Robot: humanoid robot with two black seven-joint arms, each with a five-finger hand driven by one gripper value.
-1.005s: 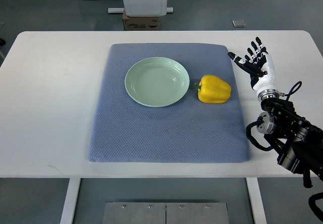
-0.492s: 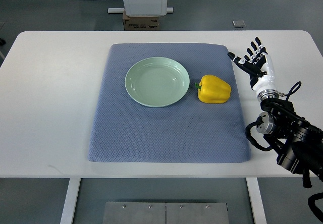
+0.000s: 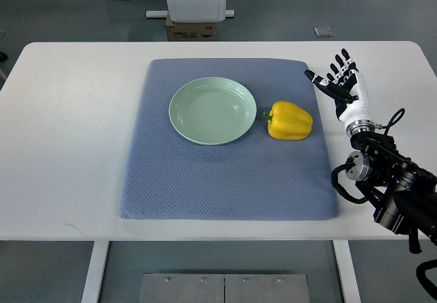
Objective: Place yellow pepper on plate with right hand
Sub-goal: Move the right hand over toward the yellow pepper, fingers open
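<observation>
Yellow pepper (image 3: 290, 121) lies on its side on the blue-grey mat (image 3: 225, 173), its green stem pointing at the plate (image 3: 212, 110) just to its left; the two are near each other but apart, with a thin strip of mat showing between them. The plate, pale green and bare, sits on the upper middle of the mat. The mat covers the centre of the white counter (image 3: 75, 139).

The right robot hand (image 3: 341, 84) is over the counter just past the mat's right edge, well apart from the pepper and a little beyond it toward the far side. Its fingers (image 3: 334, 71) are spread and hold nothing. Whether the hand is resting on the counter or raised above it is hard to judge from this steep angle.

Compared with half a second ago, the hand has shifted slightly up the picture and a touch to the left, while pepper and plate lie exactly where they were. That small move reads as the start of the reach, not a grasp: nothing has been touched and the whole task remains ahead. The hand needs to swing left across the mat edge and close around the pepper's body before carrying it the short way to the plate. The left arm does not show.
</observation>
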